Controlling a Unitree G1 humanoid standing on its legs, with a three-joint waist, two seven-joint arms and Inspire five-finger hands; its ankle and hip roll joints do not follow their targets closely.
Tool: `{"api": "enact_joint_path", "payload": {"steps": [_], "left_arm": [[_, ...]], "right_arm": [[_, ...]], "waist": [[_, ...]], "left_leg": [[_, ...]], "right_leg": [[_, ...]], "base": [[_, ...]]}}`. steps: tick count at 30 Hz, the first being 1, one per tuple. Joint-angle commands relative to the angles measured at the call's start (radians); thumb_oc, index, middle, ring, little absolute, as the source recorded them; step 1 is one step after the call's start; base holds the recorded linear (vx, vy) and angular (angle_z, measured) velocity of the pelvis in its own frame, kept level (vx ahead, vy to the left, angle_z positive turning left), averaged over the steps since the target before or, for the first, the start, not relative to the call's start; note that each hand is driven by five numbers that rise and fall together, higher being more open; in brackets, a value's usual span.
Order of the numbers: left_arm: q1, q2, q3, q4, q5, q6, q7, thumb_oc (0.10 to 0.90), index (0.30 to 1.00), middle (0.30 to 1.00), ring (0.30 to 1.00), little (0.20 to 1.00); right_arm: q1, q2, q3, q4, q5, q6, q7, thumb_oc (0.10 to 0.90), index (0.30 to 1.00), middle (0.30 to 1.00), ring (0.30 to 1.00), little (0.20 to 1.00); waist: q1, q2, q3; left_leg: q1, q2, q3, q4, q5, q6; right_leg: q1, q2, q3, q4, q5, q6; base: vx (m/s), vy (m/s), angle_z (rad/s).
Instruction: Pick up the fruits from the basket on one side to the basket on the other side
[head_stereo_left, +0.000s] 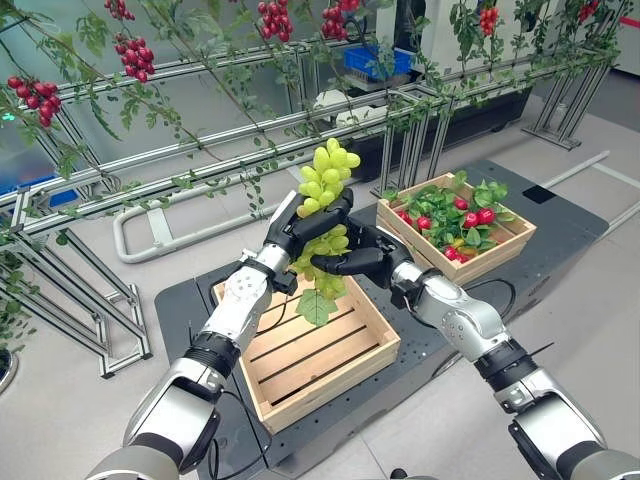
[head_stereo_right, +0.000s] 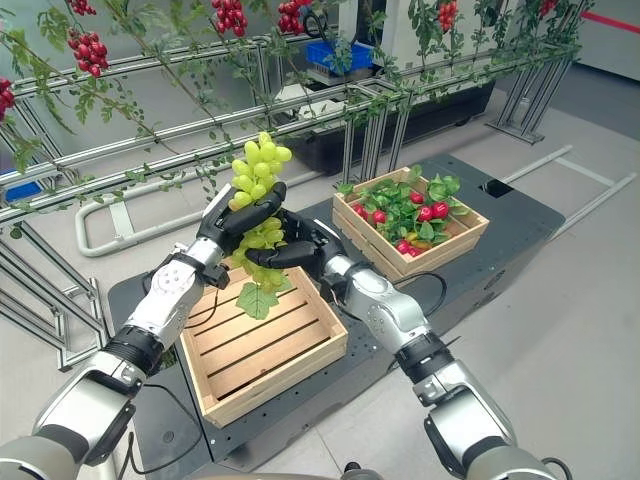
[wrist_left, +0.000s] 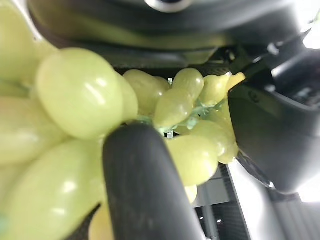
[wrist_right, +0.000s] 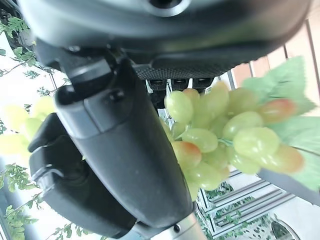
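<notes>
Both hands meet above the empty crate (head_stereo_left: 320, 360), which lies just beneath them. The left hand (head_stereo_left: 300, 225) has its fingers curled around a bunch of green grapes (head_stereo_left: 325, 185), and the right hand (head_stereo_left: 355, 258) is still open around the bunch's lower part. This looks like a hand-over; next, the left hand should let go so the right can carry the bunch to the far crate (head_stereo_left: 500, 245) of red fruit beyond.

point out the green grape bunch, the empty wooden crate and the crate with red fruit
green grape bunch (head_stereo_left: 328, 172), left eye view, on the upper grapes above the hands
empty wooden crate (head_stereo_left: 345, 371), left eye view, on its front right wall
crate with red fruit (head_stereo_left: 500, 244), left eye view, on its right wall
</notes>
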Motion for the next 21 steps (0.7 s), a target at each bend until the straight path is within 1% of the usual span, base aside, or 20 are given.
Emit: {"api": "enact_joint_path", "payload": {"steps": [1,7,11,18,21], "left_arm": [[-0.207,-0.033,-0.043,-0.053,-0.065,-0.108,-0.010,0.400,0.300,0.300,0.300,0.300],[-0.197,-0.059,-0.054,-0.077,-0.065,-0.111,-0.030,0.400,0.300,0.300,0.300,0.300],[-0.198,-0.064,-0.066,-0.106,-0.061,-0.110,-0.035,0.400,0.300,0.300,0.300,0.300],[-0.196,-0.060,-0.077,-0.138,-0.057,-0.102,-0.036,0.400,0.300,0.300,0.300,0.300],[-0.196,-0.059,-0.081,-0.140,-0.048,-0.100,-0.032,0.402,0.302,0.302,0.302,0.302]], "right_arm": [[-0.188,0.104,-0.020,0.029,0.142,-0.080,-0.002,0.800,0.900,0.900,0.900,0.900],[-0.181,0.139,-0.018,0.074,0.244,-0.035,-0.014,0.800,0.900,0.900,0.900,0.900],[-0.160,0.163,-0.012,0.114,0.327,0.006,0.004,0.800,0.900,0.900,0.900,0.900],[-0.148,0.171,-0.005,0.166,0.365,0.031,0.036,0.800,0.900,0.900,0.900,0.900],[-0.147,0.171,-0.001,0.169,0.362,0.028,0.052,0.800,0.900,0.900,0.900,0.900]], "waist": [[0.021,-0.004,-0.072],[0.028,-0.007,-0.076],[0.031,-0.009,-0.078],[0.035,-0.009,-0.079],[0.036,-0.009,-0.079]], "left_leg": [[0.019,0.007,-0.058,0.002,-0.080,-0.011],[0.019,0.007,-0.064,0.002,-0.081,-0.009],[0.018,0.007,-0.064,0.002,-0.081,-0.008],[0.020,0.007,-0.067,0.002,-0.082,-0.007],[0.020,0.007,-0.068,0.002,-0.082,-0.007]], "right_leg": [[0.059,-0.005,-0.027,0.002,-0.069,-0.048],[0.061,-0.006,-0.032,0.002,-0.069,-0.049],[0.060,-0.007,-0.035,0.002,-0.069,-0.048],[0.062,-0.007,-0.035,0.002,-0.070,-0.048],[0.062,-0.007,-0.037,0.002,-0.069,-0.048]], "base": [[0.00,0.000,0.00],[0.00,0.000,0.00],[0.00,0.000,0.00],[0.00,0.000,0.00],[0.00,0.000,0.00]]}}
